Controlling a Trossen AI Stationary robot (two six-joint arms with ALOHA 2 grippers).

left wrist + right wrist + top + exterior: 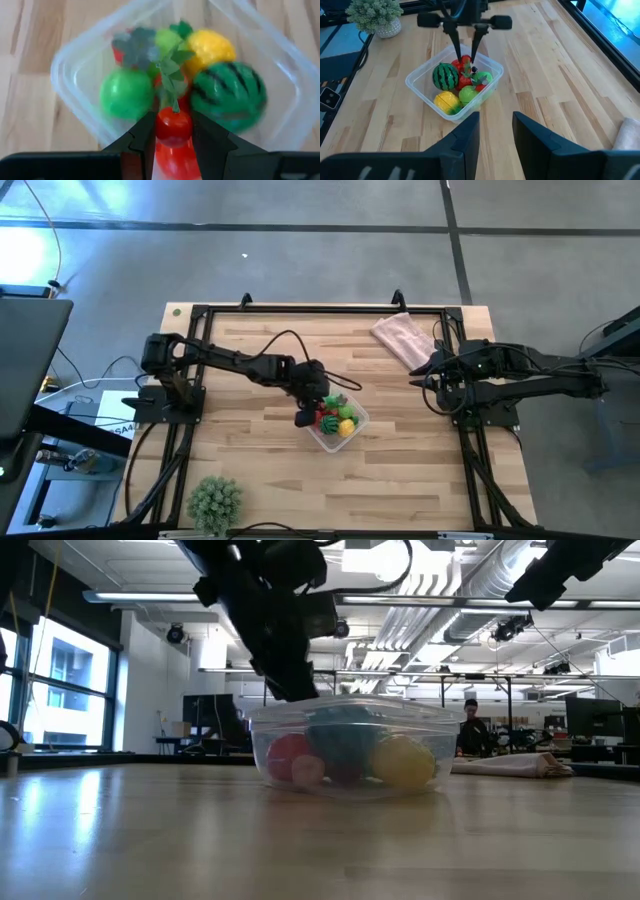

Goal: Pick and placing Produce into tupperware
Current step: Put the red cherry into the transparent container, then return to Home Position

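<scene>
The clear tupperware (352, 432) stands mid-table and holds a striped green watermelon (230, 95), a yellow fruit (210, 47), a green ball (126, 92) and other small produce. My left gripper (172, 117) reaches down into it from the table's left and is shut on a red fruit with a green leafy top (173, 129). At the table's right, my right gripper (496, 117) hovers open with nothing between its fingers, facing the tupperware (420, 82). My left gripper pinches the red fruit's two sides (161, 131) between its two fingers (145, 137). The fingers slant down from the table's left into the tupperware (492, 67). The leafy top points away from the wrist. Whether the fruit rests on the other produce, I cannot tell.
A pink cloth (403, 337) lies at the far right of the table, beside my right arm. A spiky pale-green ball plant (215, 502) stands at the near left corner. Black frame rails (180, 450) run along the table's sides. Bare wood lies near the front edge.
</scene>
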